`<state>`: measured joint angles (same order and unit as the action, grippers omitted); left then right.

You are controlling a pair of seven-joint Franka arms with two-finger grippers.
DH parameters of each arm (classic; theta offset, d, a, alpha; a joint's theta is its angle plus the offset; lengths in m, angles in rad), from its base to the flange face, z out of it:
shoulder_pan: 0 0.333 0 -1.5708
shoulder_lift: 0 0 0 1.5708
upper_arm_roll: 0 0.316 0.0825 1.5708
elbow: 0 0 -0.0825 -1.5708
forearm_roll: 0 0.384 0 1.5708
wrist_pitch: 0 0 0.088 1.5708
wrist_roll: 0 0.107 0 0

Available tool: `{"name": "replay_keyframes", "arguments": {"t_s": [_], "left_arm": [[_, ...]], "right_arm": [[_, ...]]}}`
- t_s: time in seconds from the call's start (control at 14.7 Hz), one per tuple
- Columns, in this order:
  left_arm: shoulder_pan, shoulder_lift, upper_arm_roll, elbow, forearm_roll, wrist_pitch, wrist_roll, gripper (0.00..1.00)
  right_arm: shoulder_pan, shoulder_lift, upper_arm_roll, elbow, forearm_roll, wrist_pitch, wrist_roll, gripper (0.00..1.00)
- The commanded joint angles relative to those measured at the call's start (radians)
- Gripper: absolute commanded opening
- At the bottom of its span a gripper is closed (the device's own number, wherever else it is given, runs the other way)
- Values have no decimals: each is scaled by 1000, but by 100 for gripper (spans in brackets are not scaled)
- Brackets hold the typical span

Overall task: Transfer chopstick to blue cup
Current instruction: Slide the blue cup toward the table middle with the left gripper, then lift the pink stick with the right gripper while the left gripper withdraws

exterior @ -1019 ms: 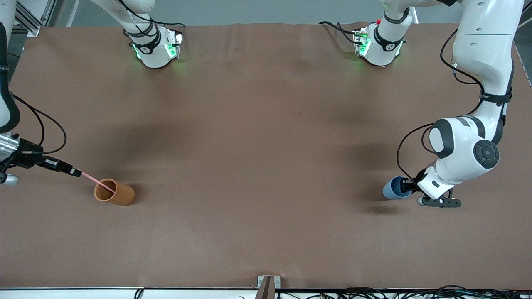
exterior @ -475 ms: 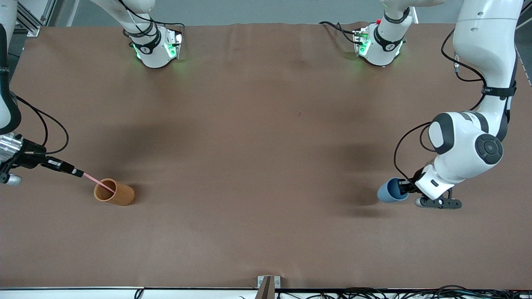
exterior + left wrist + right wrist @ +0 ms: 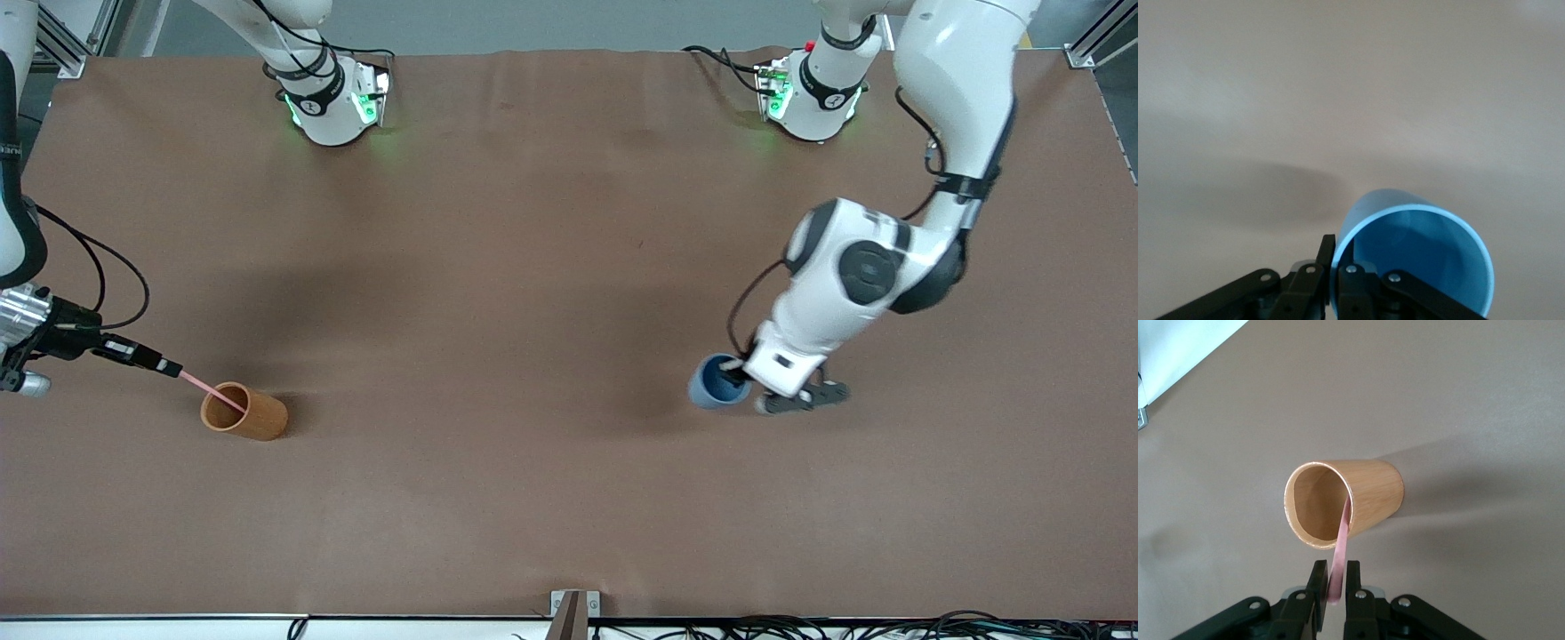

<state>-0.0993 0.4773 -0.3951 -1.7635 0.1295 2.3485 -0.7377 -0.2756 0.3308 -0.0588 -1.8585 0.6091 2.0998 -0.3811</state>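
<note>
At the right arm's end of the table stands one orange-brown cup (image 3: 244,412). One pink chopstick (image 3: 212,389) leans from inside it, its upper end between the right gripper's closing fingers. One blue cup (image 3: 714,382) hangs over the table toward the left arm's end, its rim clamped between the left gripper (image 3: 734,372) fingers.
</note>
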Motion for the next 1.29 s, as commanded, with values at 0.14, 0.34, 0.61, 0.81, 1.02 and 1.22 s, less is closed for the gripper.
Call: {"name": "replay_keyframes", "arguments": {"t_s": [0.14,0.34,0.61,0.81,1.02,1.22], "left_arm": [[-75,125,-90,104,185,-12,-343,0],[-134,181,-97,122,220,-6,-428,1],[-169,237,-111,157,243,3,-470,1],[-166,248,-113,156,288,3,-480,3],[-166,271,-113,159,291,3,-486,17],[-160,273,-113,160,292,8,-483,60]], "right_arm": [[-14,-13,11,-24,31,3,-19,5],[-14,-16,11,-4,29,-1,-9,2],[-10,-74,10,34,6,-73,27,2],[-8,-91,13,190,-141,-283,205,2],[15,-93,19,367,-268,-467,307,2],[91,-128,19,472,-392,-589,381,2]]}}
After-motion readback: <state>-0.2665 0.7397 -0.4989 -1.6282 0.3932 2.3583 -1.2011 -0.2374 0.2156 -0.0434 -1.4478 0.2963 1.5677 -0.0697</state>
